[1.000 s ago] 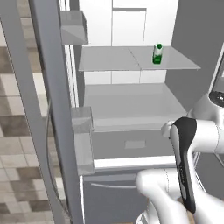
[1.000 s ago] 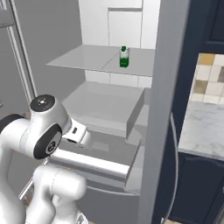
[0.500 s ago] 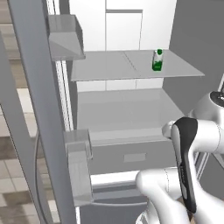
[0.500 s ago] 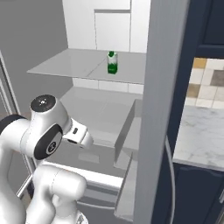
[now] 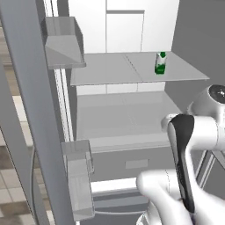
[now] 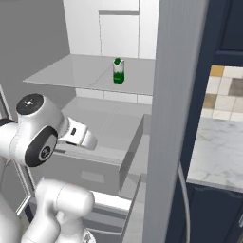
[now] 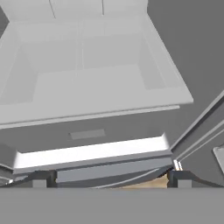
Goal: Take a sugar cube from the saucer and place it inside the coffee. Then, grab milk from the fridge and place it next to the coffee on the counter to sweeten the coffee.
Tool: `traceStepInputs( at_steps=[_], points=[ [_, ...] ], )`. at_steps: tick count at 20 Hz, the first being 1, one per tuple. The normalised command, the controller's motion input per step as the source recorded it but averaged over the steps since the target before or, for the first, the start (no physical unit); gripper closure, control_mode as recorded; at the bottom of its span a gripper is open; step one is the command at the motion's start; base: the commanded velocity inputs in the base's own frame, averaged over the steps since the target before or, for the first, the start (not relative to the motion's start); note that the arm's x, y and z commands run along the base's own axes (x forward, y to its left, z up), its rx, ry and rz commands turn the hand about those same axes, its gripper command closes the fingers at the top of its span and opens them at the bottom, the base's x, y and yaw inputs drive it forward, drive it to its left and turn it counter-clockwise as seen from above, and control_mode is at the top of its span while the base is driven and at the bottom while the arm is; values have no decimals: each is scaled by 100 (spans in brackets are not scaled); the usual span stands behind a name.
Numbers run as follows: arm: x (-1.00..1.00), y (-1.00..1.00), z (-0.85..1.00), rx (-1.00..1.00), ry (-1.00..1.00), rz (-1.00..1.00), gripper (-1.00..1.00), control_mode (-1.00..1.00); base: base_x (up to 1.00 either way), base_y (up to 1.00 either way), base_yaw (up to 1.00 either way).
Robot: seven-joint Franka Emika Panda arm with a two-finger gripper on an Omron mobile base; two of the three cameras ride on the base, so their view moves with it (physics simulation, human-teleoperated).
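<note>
Looking along my two-finger gripper (image 7: 109, 181): both dark fingertips (image 7: 40, 179) are sitting wide apart at the bottom of the hand view, nothing between them, so I'm running open and empty. The hand is pointing down into the pale grey open drawer (image 7: 87, 78) low in the tall light-grey fridge (image 6: 57, 38), not at the shelf.

The small white milk carton with green cap and green base (image 5: 160, 63) is standing upright on the flat grey upper shelf (image 5: 110, 70), toward its right side and nearer the front edge than the back. In the right base view the carton (image 6: 118, 70) is well above and beyond my white arm (image 6: 42, 130), so I'm judging the fetch step as barely begun: fridge open, reach not yet started.

Risks I'm seeing:
- I'm sitting low. Rising straight up could be clipping the shelf's front edge or the drawer rim with the wrist.
- The carton is narrow and upright. Coming in off-centre or too fast could be tipping it or shoving it deeper.
- The grey door bins (image 5: 63, 41) on the left and the fridge's right side wall (image 6: 178, 95) are crowding the opening; a wide swing could be hitting either.
- A grip near the cap could let it pivot during carry to the white marble counter (image 6: 220, 152).
</note>
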Motion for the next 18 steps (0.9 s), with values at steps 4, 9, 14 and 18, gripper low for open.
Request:
traceStepInputs(
  at_steps=[4,9,14,18],
  points=[
    [46,1,100,-6,-17,-7,-100,-100,0,0,0],
    [54,0,100,2,-14,-4,-100,-100,0,0,0],
    [54,-15,81,0,-18,0,-100,-100,0,0,0],
    [62,-40,18,0,-6,0,-100,-100,0,0,0]
  ],
)
